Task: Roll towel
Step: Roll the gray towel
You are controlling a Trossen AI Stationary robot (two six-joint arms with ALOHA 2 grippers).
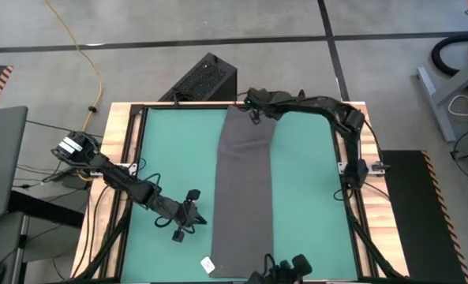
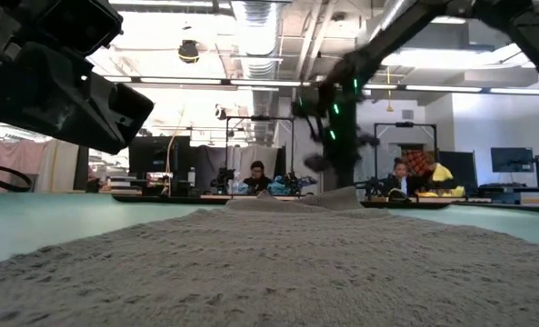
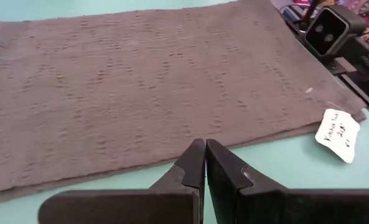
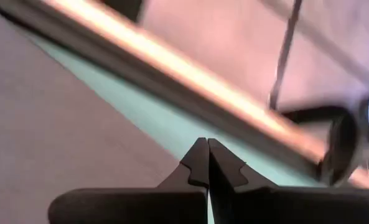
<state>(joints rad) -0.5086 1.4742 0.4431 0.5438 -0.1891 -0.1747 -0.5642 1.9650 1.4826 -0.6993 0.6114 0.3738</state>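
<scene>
Green desk [image 1: 170, 150] carries my towel [image 1: 248, 189], flat down the middle. Left tool [image 1: 192, 210] waits just left of it, pressed together; right tool [image 1: 253, 106], likewise pressed together, sits at its far edge.

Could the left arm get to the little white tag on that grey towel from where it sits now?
Probably yes. The left gripper, shut, hovers over bare green mat beside the towel's long edge, and the white tag lies nearby at the towel's near corner with nothing between them.
</scene>
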